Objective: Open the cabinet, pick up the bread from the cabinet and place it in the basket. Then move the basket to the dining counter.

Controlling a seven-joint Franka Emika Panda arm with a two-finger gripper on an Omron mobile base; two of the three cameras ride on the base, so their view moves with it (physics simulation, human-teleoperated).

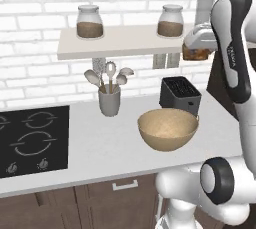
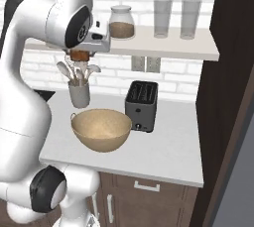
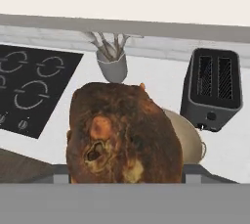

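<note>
One bread (image 3: 122,132) is held in the gripper (image 2: 79,55), whose jaws are kept wide around it. It is carried high above the counter (image 1: 100,148), so it can be dropped into the basket (image 1: 168,129) below.

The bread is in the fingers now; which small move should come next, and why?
Probably lower it toward the basket before letting go. The bread is held high, near shelf level, and the hand view shows the basket's rim only partly under it, so a slight shift over the bowl first seems wise.
</note>
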